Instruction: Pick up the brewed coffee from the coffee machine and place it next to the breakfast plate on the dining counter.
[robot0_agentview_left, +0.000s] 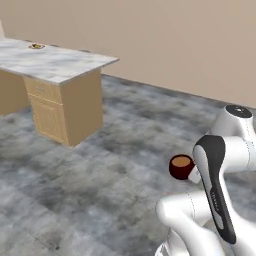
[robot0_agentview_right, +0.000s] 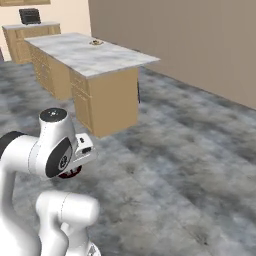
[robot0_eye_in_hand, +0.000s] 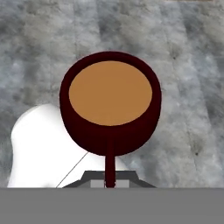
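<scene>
- Pincer (robot0_eye_in_hand: 109, 183) closed on the handle of the brewed coffee (robot0_eye_in_hand: 110, 103), carried low above the floor (robot0_agentview_left: 100, 165)
- Mug: round, dark red, glossy; light brown liquid level, handle pointing back toward the pincer
- Dining table (robot0_agentview_left: 55, 62) lies ahead and left, well apart; veined marble top, tan wooden base
- Breakfast plate (robot0_agentview_right: 96, 43) near its far end

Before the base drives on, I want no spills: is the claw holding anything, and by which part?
Yes: the claw holds the brewed coffee by its side handle, the mug upright over the floor.
</scene>
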